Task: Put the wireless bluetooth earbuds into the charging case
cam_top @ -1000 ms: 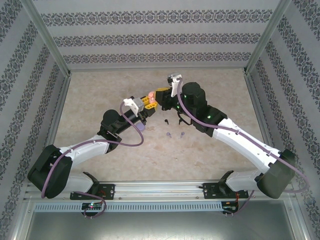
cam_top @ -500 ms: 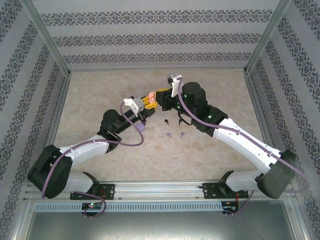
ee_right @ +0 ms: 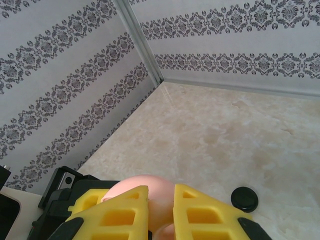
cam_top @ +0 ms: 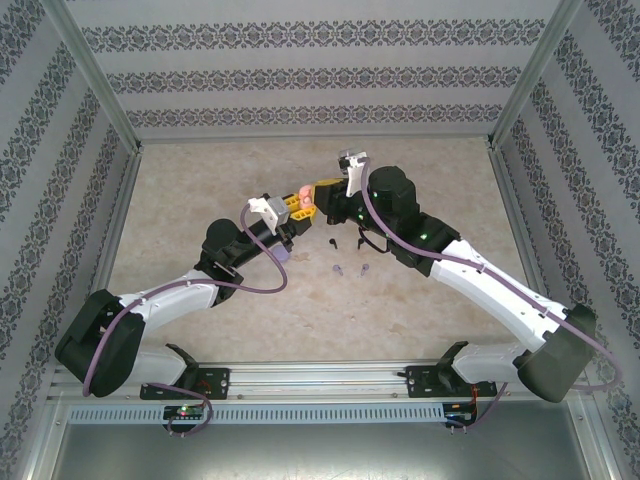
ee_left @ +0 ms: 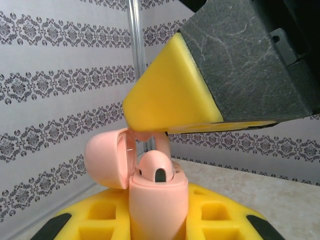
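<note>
Pink case (ee_left: 157,207) stands upright with lid (ee_left: 107,157) open, clamped in my left pincer (cam_top: 297,205) so it opens upward; one earbud (ee_left: 155,170) sits inside, and my right pincer (ee_right: 161,200) pinches the second earbud (ee_left: 161,142) just above it

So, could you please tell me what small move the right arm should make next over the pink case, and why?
Probably ease the right gripper straight down a little. The left gripper holds the pink case upright with its lid open and one earbud already seated, and the right one seems to pinch a second earbud right at the case's mouth.
</note>
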Controlling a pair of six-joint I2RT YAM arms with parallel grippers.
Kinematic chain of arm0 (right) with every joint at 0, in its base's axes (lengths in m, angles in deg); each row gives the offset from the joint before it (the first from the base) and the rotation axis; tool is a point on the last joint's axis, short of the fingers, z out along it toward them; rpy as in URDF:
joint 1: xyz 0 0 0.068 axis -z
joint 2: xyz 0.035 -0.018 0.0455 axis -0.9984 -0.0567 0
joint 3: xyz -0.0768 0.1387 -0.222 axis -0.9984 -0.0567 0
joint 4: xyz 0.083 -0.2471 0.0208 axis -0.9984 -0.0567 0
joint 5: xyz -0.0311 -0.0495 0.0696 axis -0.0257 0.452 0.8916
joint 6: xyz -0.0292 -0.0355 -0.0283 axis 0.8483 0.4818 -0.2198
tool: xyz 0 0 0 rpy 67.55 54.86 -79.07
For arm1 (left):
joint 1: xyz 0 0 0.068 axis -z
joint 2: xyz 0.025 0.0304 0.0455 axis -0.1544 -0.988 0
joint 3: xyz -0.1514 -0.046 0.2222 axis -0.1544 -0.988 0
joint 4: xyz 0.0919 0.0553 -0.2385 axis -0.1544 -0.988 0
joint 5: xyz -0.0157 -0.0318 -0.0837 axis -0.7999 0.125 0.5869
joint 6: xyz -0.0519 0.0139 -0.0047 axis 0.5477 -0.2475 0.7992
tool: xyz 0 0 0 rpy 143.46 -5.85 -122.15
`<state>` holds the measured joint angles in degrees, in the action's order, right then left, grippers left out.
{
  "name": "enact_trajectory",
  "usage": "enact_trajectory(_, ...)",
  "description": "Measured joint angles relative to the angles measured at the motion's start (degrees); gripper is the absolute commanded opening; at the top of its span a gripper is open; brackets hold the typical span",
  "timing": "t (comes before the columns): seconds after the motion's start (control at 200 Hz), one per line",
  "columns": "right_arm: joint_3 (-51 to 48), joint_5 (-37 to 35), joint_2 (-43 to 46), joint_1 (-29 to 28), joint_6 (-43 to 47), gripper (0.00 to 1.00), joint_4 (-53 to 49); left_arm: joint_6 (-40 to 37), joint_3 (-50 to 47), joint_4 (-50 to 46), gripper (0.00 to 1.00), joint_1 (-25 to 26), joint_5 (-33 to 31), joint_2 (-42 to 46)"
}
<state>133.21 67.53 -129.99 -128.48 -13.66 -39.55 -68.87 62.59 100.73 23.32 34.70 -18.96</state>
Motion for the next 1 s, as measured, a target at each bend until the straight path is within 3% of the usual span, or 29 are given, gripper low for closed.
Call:
enact_trajectory(0.345, -1.6, 0.1, 0.4, 0.5, 0.5, 0.14, 1.9, 0.3, 0.0, -0.2, 0.00, 0.0, 1.4, 0.2)
enact_trajectory(0.999, -2.6, 8.3, 3.9, 1.9, 1.6, 0.14, 1.5, 0.2, -0.2, -1.8, 0.00, 0.0, 6.9, 3.9)
